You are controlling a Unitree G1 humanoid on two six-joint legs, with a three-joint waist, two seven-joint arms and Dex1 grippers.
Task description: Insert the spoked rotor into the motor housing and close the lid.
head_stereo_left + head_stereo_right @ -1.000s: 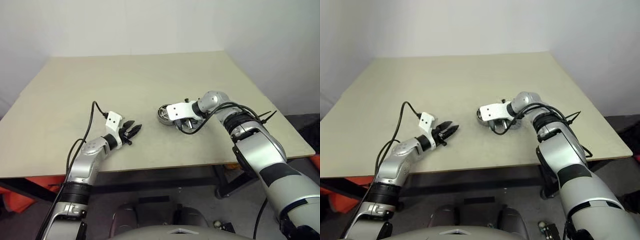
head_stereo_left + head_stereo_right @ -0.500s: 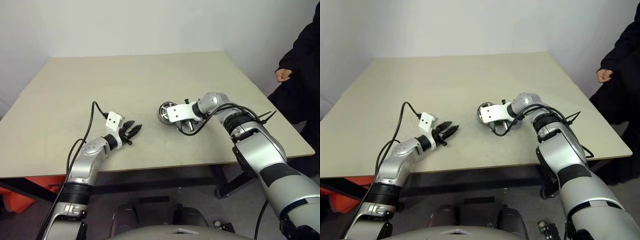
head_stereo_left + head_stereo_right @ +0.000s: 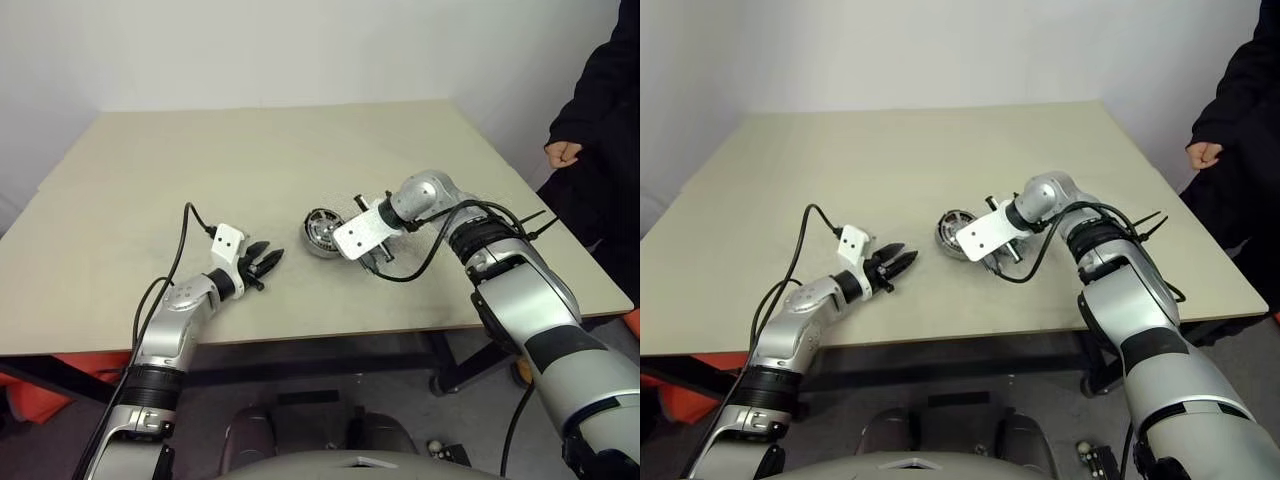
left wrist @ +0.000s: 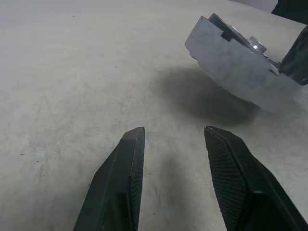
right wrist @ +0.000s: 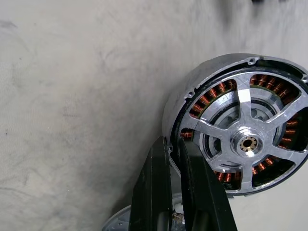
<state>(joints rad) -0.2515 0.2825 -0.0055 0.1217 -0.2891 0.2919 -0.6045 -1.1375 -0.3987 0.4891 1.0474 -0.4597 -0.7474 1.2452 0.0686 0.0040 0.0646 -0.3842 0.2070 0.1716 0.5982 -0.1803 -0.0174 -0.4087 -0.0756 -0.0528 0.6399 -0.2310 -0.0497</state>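
Currently your right tool (image 5: 174, 187) is clenched, fingers pinched on the rim of the motor housing (image 5: 240, 122), which is held tilted off the surface (image 3: 250, 160) with the spoked rotor (image 5: 248, 143) seated over its copper windings. Left tool (image 3: 266, 262) is released, fingers parted, hovering low at the housing's 9 o'clock, well apart. A person's hand (image 3: 562, 152) is at 2 o'clock.
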